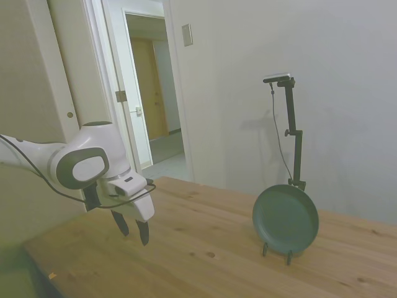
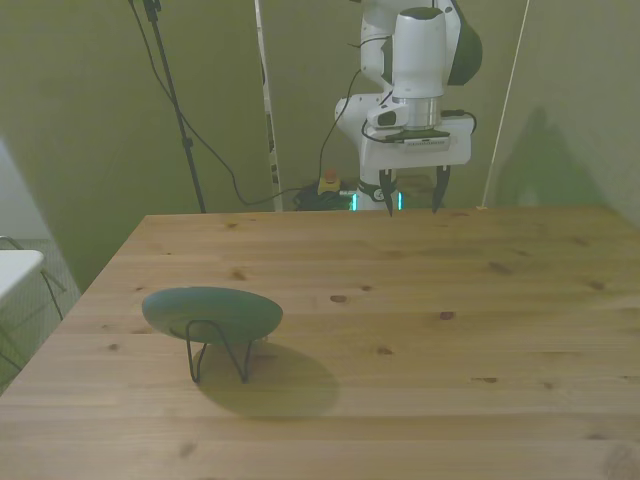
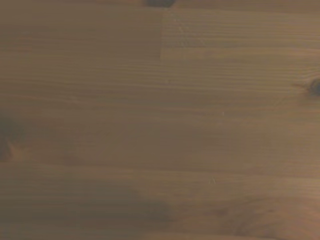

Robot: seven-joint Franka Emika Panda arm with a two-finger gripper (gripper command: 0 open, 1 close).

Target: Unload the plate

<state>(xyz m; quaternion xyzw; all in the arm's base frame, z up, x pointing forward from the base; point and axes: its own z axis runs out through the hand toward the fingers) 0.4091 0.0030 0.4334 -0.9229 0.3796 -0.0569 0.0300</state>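
The wrist view shows only bare wood of the worktop, soft and out of focus, with faint grain lines and a dark knot at one edge; neither the plate nor its stand appears there. In the front view the plate is seen nearly edge-on, so it reads as a flattened oval and its face is hidden. The side view gives its face instead: the plate is round, matte, plain dark teal-green with a shallow raised rim, standing almost upright and leaning back a little in a thin black wire stand, whose looped legs rest on the worktop. Only the stand's lower legs show there; in the front view the wire stand shows two bent loops under the plate.

The plate sits toward the front view's left, well apart from the hand. The hand hangs above the pale, knotty planks with its dark fingers spread wide and nothing between them.
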